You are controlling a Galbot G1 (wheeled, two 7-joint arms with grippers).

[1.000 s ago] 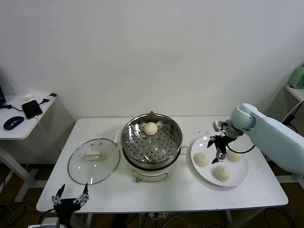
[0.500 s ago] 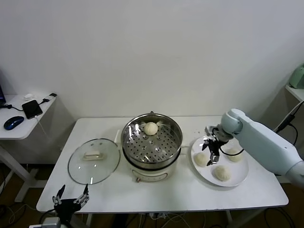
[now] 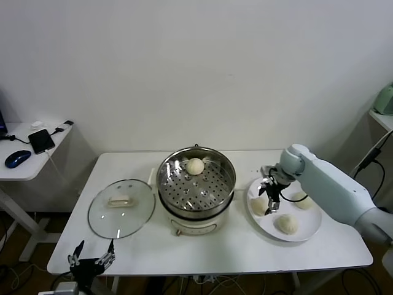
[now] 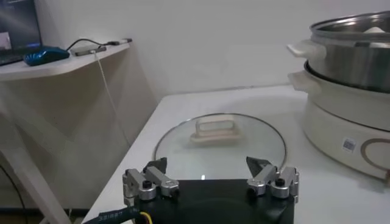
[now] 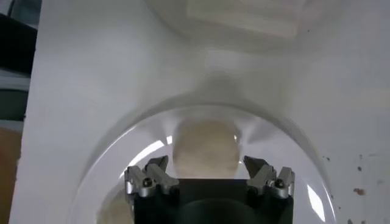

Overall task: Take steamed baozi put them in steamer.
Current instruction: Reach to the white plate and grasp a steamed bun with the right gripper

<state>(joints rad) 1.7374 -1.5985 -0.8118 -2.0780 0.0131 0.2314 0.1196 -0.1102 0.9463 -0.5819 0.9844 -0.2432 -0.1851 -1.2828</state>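
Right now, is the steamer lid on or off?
Off. The glass lid lies flat on the table, to the robot's left of the steamer, whose perforated tray is exposed with one baozi on it.

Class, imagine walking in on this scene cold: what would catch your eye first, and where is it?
Probably the shiny steamer at the middle of the table, with one bun at the back of its tray. Right of it, the right gripper hangs open over the nearest of three buns on the plate. The glass lid lies flat on the left, with the left gripper parked open at the table's front edge.
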